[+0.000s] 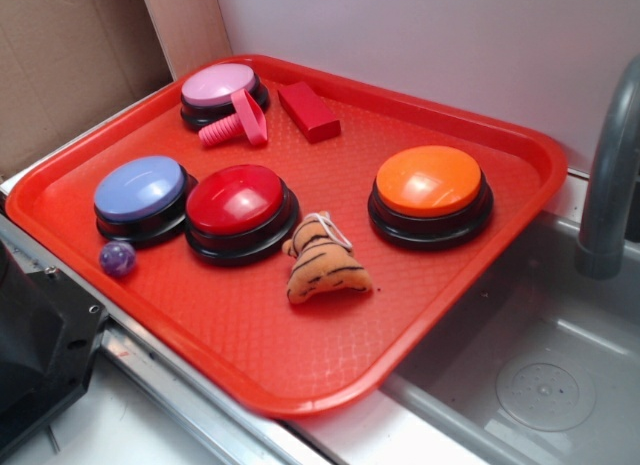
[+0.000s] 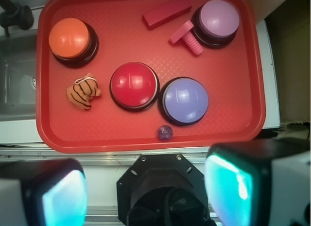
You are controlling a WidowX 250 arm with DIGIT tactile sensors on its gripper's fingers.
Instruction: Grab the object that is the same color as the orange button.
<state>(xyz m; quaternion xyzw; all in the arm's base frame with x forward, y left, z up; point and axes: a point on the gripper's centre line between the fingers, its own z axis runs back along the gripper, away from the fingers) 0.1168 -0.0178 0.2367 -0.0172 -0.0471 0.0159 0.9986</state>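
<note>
Red plastic tray (image 1: pixel 470 315) (image 2: pixel 233 119), textured floor, raised rim, sits across a metal sink edge; sink basin (image 1: pixel 540 385) to one side, grey faucet post (image 1: pixel 610 175) rising beside the tray's far corner. Four large dome buttons on black bases stand on the tray. Orange button (image 1: pixel 430 193) (image 2: pixel 72 40) stands alone toward the sink side, well apart from the others. Red button (image 1: pixel 240 210) (image 2: pixel 134 85) near tray centre, touching or just beside the blue-lilac button (image 1: pixel 142 197) (image 2: pixel 184 99). Pink-lilac button (image 1: pixel 222 93) (image 2: pixel 217 21) in the far corner. Red rectangular block (image 1: pixel 308 110) (image 2: pixel 165 13) lies flat just beside that button. Pink plastic screw (image 1: pixel 236 125) (image 2: pixel 186 37) on its side, head leaning against the pink-lilac button's base. Plush tiger toy (image 1: pixel 324 259) (image 2: pixel 82 93), orange-tan with dark stripes and a whitish loop on top, lies on the tray floor between the red button and the orange button, near the red button's base, not clearly touching it; nothing on or around it. Small purple marble (image 1: pixel 117 257) (image 2: pixel 164 133) near the tray's front rim, just in front of the blue-lilac button. Gripper (image 2: pixel 146 192): in the wrist view both fingers fill the lower corners, blurred, with teal pads (image 2: pixel 63 199); jaws stand wide apart, nothing between them, high above the tray's near edge, well clear of the toy.
</note>
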